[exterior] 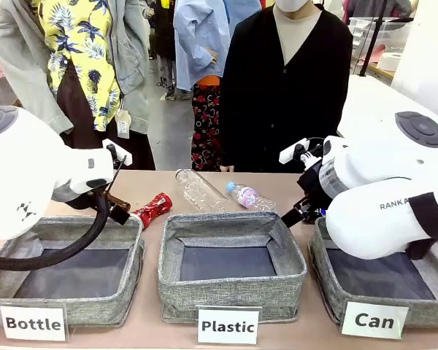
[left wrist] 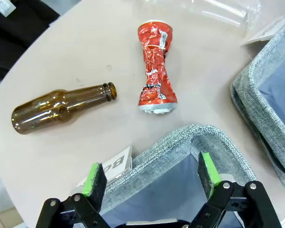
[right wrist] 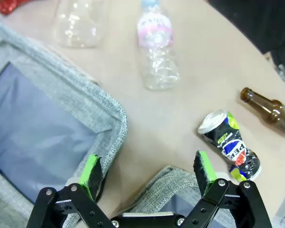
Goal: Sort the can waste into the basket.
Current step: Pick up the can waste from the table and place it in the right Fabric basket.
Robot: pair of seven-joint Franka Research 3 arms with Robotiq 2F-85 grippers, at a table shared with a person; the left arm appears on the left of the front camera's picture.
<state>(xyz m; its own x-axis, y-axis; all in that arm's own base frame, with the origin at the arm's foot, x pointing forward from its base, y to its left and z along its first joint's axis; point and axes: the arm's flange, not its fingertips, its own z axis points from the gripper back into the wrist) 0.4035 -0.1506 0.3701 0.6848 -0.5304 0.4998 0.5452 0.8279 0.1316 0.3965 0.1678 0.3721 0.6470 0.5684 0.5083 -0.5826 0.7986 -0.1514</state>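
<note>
Both cans lay on their sides on the desk (exterior: 204,182) behind the row of bins, mixed in with bottles, so neither had reached the basket (exterior: 325,286) fronted by the "Can" card (exterior: 374,319) at the robot's right.

The left pincer (left wrist: 152,171) hung spread and empty above a corner of the bin labelled "Bottle" (left wrist: 180,137), looking down on the red can (left wrist: 155,66). The right pincer (right wrist: 147,165) was likewise released, gripping nothing, above what I took for the Can basket's far corner. Each seemed poised short of the can nearest to it.

The red can was crushed to a narrow waist. In the left wrist view its long axis ran nearly straight away from the pincer, one silver end just beside the bin's rim and the other pointing outward. A brown bottle (left wrist: 57,107) lay to one side, mouth toward the can but apart from it. The waist looked the likeliest place to grip, across the axis.

The dark can (right wrist: 229,145) lay aslant in the right wrist view, silver top toward the crumpled plastic bottle (right wrist: 156,52) and base toward the picture's lower right. It sat near another brown bottle (right wrist: 268,107) — beside the pincer's line, not between its pads (right wrist: 203,166).
</note>
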